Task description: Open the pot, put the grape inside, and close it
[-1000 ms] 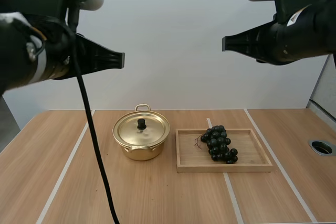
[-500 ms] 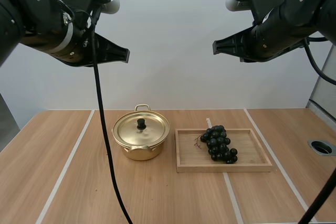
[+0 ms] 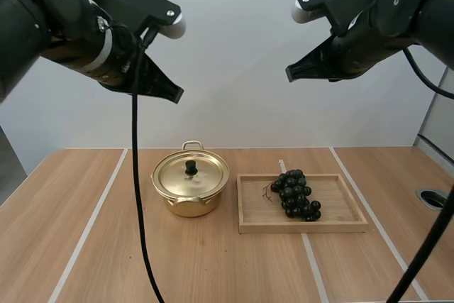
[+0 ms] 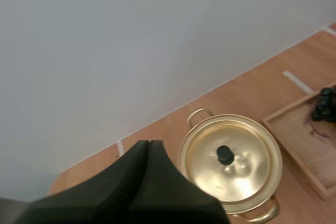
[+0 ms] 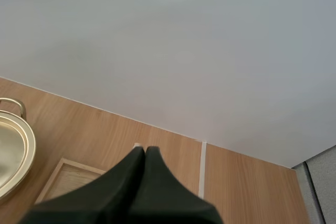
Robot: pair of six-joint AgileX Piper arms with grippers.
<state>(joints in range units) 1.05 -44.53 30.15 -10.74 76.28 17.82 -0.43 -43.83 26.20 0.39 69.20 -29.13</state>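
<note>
Left jaws hung high over the left side of the bench (image 3: 71, 211), closed on nothing and pressed into one dark wedge. In the left wrist view they pointed down toward the gold pot (image 4: 231, 161), so that arm was probably lined up to take the lid. The pot (image 3: 190, 200) stood near the bench middle with its lid (image 3: 174, 175) seated flat and the black knob (image 3: 191, 167) upright at its centre. It was unopened, so the first step was not yet done. The wooden tray (image 3: 347, 207) lay just beside the pot on its right, apart from it, with the long side facing the arms. The bunch of grapes (image 3: 296, 194) lay inside the tray, near its middle, which likely made for a short carry to the pot. Right jaws were also high, above the tray side, closed and empty, with the tips together in the right wrist view. That arm was probably meant for the grapes. Nothing was touched by either arm. Count: two arms, one pot, one lid, one knob, two loop handles on the pot, one tray, one bunch of grapes.
</note>
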